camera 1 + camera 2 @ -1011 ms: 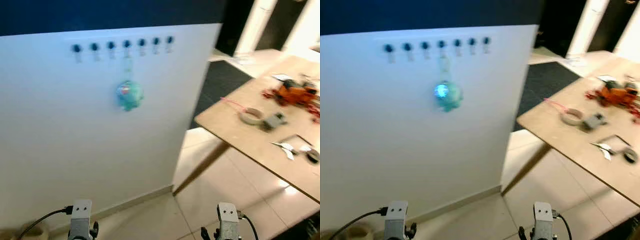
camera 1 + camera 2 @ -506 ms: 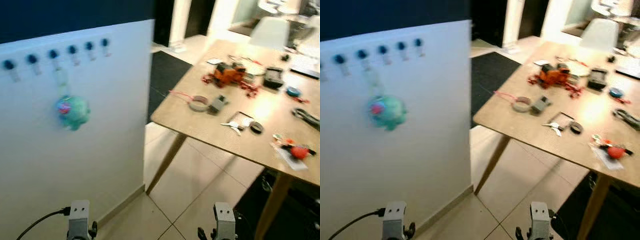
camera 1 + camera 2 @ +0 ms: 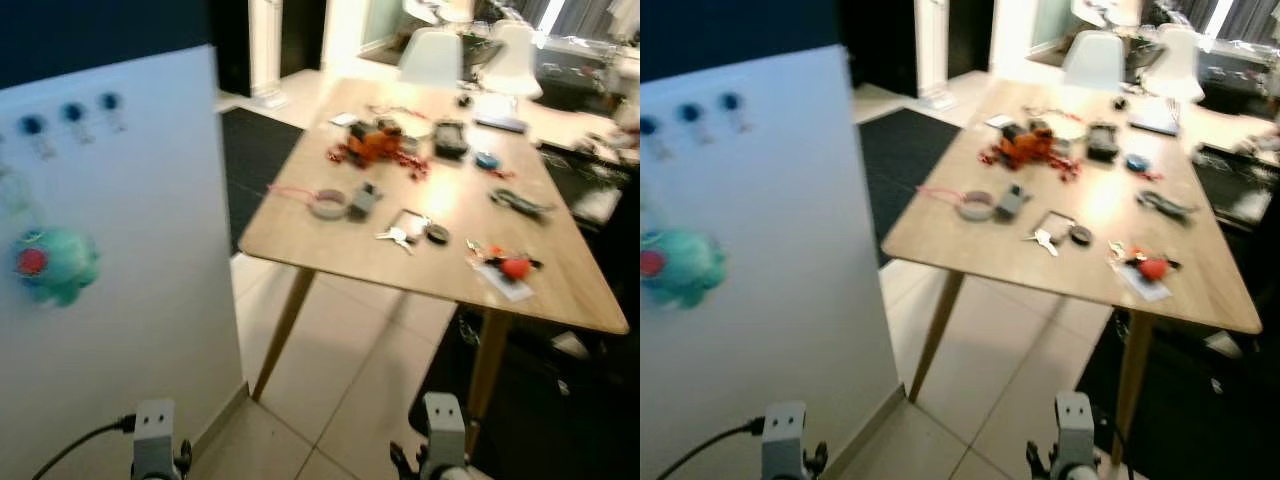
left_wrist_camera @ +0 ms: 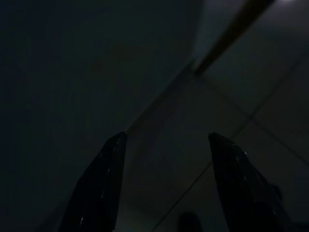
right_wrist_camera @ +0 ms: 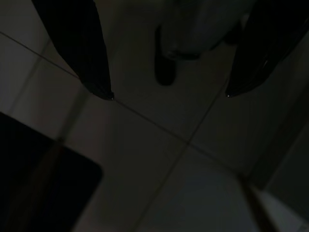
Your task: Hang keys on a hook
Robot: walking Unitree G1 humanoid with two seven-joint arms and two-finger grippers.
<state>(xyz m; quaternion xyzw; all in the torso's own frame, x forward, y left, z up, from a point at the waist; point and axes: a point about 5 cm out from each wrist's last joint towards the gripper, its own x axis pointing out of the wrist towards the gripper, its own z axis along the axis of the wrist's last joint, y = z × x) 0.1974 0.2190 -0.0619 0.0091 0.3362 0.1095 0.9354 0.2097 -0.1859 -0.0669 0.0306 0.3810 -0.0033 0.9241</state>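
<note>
Scene: white panel (image 3: 130, 250) with a row of hooks (image 3: 72, 112) on the left; wooden desk (image 3: 560, 290) on the right.
Keys: silver bunch (image 3: 397, 237) mid-desk, near a tape roll (image 3: 327, 205) — well apart from both arms.
Left gripper (image 4: 164, 183): idle low over the floor tiles, fingers spread, empty.
Right gripper (image 5: 166, 92): the same — spread, empty.
Step, judged: walk to the desk edge, halt squarely, then reach.

We hang both silver arms low beside the white panel wall (image 3: 120, 300), wrists near its foot. Our left gripper (image 4: 164, 140) and right gripper (image 5: 169, 94) both point down, black fingers spread apart, holding nothing.
</note>
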